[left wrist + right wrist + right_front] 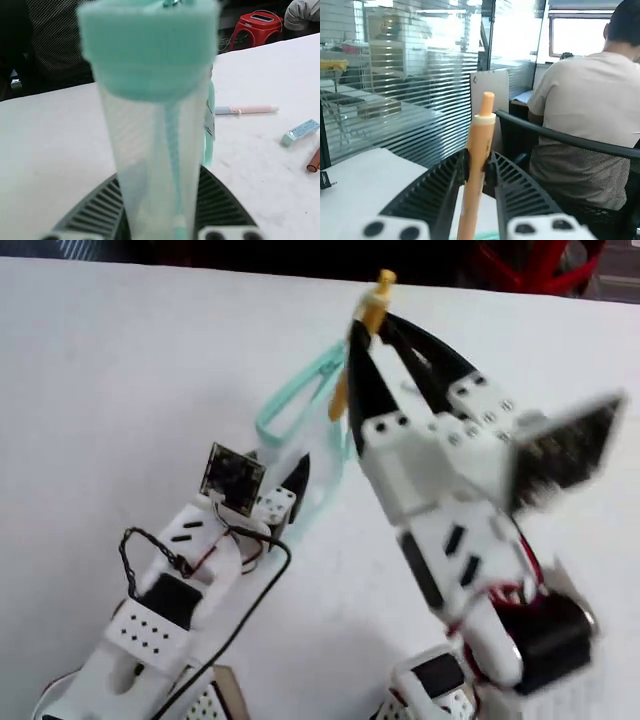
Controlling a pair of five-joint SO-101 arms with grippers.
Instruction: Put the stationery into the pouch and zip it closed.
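- Pouch [150,100], clear with mint trim, stood upright, clamped between the closed jaws of the left gripper [160,182].
- The right gripper [479,167] pinched an orange pen [481,135] tightly, raised near the pouch.

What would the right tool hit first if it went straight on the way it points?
Nothing close: the right tool, shut on a pen, points out over the table. The way looks free up to a chair beyond, though depth is unclear.
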